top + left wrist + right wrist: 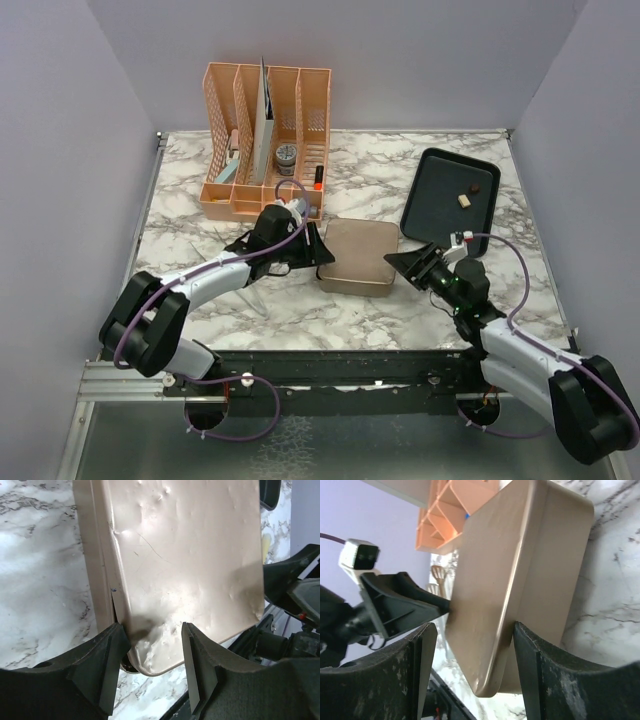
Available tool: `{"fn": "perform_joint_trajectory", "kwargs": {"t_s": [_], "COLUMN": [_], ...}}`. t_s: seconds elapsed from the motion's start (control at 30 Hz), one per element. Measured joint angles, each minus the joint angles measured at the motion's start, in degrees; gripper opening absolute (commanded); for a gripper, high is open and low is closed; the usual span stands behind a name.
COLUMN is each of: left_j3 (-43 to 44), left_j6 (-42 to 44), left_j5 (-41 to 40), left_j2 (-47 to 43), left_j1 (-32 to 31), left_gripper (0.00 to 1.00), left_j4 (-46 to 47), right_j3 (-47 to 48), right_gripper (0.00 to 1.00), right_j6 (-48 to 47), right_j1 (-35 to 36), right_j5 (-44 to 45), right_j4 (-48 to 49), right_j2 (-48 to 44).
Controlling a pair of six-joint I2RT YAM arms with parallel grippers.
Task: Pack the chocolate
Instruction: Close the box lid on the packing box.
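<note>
**Two grippers at one gold tin**

The left gripper has its jaws partly apart astride one corner of the tin. One finger sits at the side seam and the other lies over the dented lid. Whether they clamp the tin cannot be told. The right gripper stands wider and is closing. The lid's edge passes between its fingers, with one finger clear of the lid and the other just beside the tin's wall. The two grippers meet the tin from opposite sides.

Both arms reach inward from the near edge, low over the marble table. The left arm is bent at the elbow, and the right arm mirrors it.

Two chocolate pieces show, the dark brown piece and the cream-white piece. They lie near each other but apart, in the one black tray behind and to the right of the tin. One peach organiser stands at the back left.
</note>
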Motion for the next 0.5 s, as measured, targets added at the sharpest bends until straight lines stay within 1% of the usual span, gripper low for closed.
{"fn": "perform_joint_trajectory", "kwargs": {"t_s": [0.13,0.33,0.4,0.5], "left_j3": [0.24,0.09,-0.37,-0.66], "left_j6": [0.85,0.96,-0.11,-2.84], "left_j5": [-1.64,-4.2,-3.87,-0.33], "left_j2": [-0.13,-0.68,-1.11,-1.11], "left_j1": [0.09,0.07,-0.07,-3.1], "left_gripper": [0.56,0.56,0.56,0.56], "left_j4": [-0.48,-1.14,-0.74,0.31], "right_j3": [-1.27,-3.26,-2.75,-1.25], "right_gripper": [0.63,0.61,0.57,0.54], "right_j6": [3.61,10.29,12.76,15.82], "right_j1": [0.0,-0.02,0.13,2.16], "right_j5": [-0.7,-2.43,-5.18,-11.5], "right_j4": [7.28,23.76,27.85,31.61], "right_j2": [1.42,8.55,11.02,14.43]}}
